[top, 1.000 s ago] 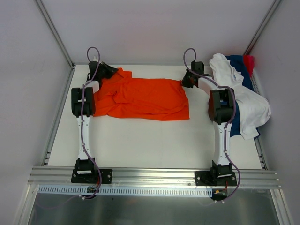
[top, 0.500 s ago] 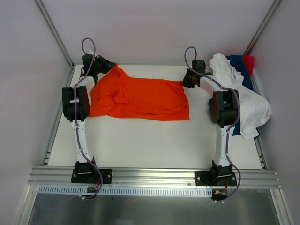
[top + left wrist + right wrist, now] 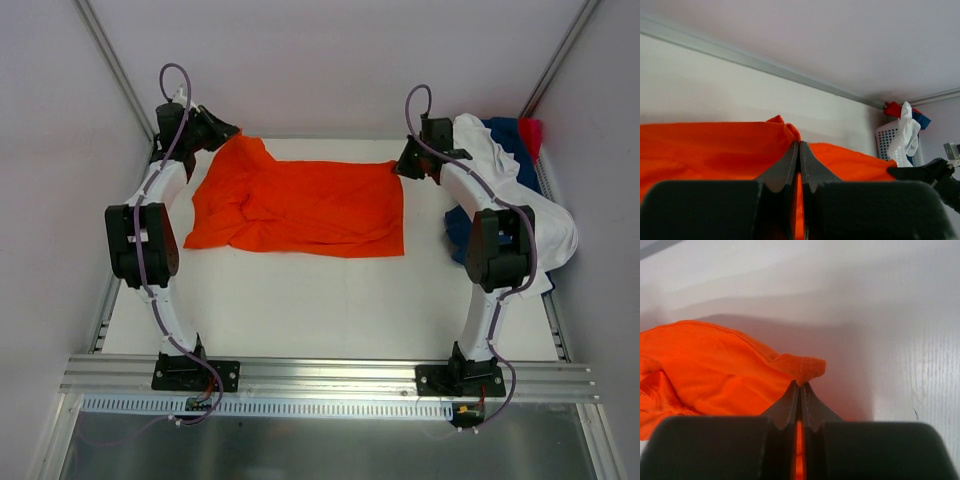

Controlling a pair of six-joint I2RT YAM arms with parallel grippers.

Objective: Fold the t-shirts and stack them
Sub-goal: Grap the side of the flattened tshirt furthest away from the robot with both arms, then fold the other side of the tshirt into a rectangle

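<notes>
orange t-shirt [image 3: 300, 205] pinched, seemingly taut, between both tools [image 3: 226, 134] [image 3: 405, 167].

Plain orange t-shirt [image 3: 310, 205], white table [image 3: 300, 300]

This is a robot laboratory cell. A white table [image 3: 300, 300] stands between plain pale walls [image 3: 330, 60], with an aluminium rail [image 3: 330, 372] at 6 o'clock and frame bars [image 3: 113, 60] at 11 and 1 o'clock.
</notes>
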